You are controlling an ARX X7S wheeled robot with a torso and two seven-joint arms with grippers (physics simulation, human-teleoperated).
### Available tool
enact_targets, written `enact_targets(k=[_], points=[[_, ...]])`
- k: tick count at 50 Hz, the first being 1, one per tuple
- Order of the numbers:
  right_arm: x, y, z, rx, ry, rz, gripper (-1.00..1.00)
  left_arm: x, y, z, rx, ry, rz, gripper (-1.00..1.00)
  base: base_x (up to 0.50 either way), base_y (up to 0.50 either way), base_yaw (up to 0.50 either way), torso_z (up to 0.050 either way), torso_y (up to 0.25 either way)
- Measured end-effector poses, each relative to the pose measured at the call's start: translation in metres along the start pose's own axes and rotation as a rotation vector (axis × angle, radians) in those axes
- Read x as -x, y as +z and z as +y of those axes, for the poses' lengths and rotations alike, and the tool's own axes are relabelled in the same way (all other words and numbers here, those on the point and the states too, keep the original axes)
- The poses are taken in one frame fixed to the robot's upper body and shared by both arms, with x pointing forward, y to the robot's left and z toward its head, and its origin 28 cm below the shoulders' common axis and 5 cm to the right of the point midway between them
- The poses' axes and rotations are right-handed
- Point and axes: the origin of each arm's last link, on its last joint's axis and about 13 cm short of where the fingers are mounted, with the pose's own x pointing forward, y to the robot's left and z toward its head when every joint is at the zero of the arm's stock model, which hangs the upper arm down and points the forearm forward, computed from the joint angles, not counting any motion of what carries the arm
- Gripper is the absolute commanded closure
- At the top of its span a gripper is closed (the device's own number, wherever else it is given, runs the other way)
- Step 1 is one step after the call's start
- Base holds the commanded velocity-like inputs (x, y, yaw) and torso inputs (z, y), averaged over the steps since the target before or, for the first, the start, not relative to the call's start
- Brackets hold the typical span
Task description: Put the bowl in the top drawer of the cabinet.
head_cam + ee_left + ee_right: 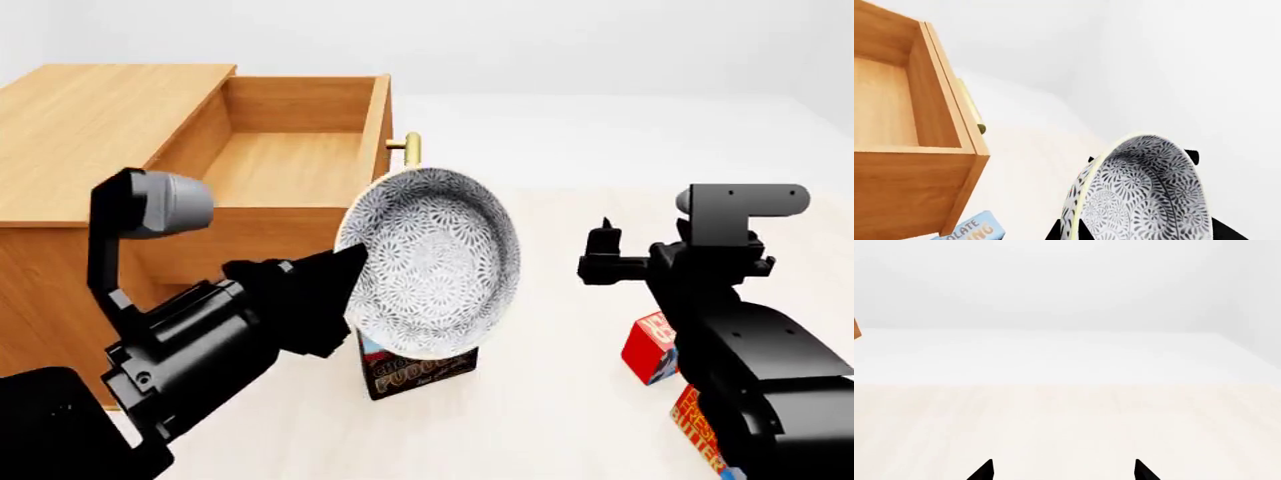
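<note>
The bowl (430, 265), white with a grey-blue pattern, hangs tilted on its side above the table, inside facing me. My left gripper (352, 266) is shut on its rim; in the left wrist view the bowl (1147, 195) fills the corner and the left gripper (1074, 230) pinches the rim edge. The top drawer (287, 165) of the light-brown cabinet (94, 120) stands pulled open and empty, just behind and left of the bowl, and shows as the top drawer (914, 125) in the left wrist view. My right gripper (607, 255) hovers open to the right, the right gripper (1062, 472) holding nothing.
A dark pudding box (416, 372) stands on the table (561, 400) right under the bowl. A red box (650, 347) and another red box (699, 425) lie beside my right arm. The drawer's brass handle (411, 150) juts out near the bowl's top rim. The pudding box's blue top (971, 231) lies below the drawer.
</note>
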Motion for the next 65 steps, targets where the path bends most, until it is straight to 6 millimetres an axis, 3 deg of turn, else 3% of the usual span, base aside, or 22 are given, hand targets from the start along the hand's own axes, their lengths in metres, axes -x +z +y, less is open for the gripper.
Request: enact_targets(k=[21,41,55,65], points=[[0.005,-0.022,0.017,0.004,0.076,0.001,-1.0,-0.011,0.066,-0.009,-0.016,0.103,-0.106,1.0,0.0,0.0,0.0,0.0,0.0],[0.019,-0.034,0.02,-0.033,0.111,-0.023,-1.0,-0.057,0.135,0.008,0.091,0.33,-0.171,1.0,0.0,0.0,0.0,0.0,0.0],[0.028,-0.036,0.014,-0.051,0.109,-0.038,-1.0,-0.105,0.154,0.042,0.235,0.508,-0.144,1.0,0.0,0.0,0.0,0.0,0.001],[0.029,-0.038,0.01,-0.062,0.098,-0.038,-1.0,-0.133,0.152,0.069,0.31,0.612,-0.111,1.0,0.0,0.0,0.0,0.0,0.0]])
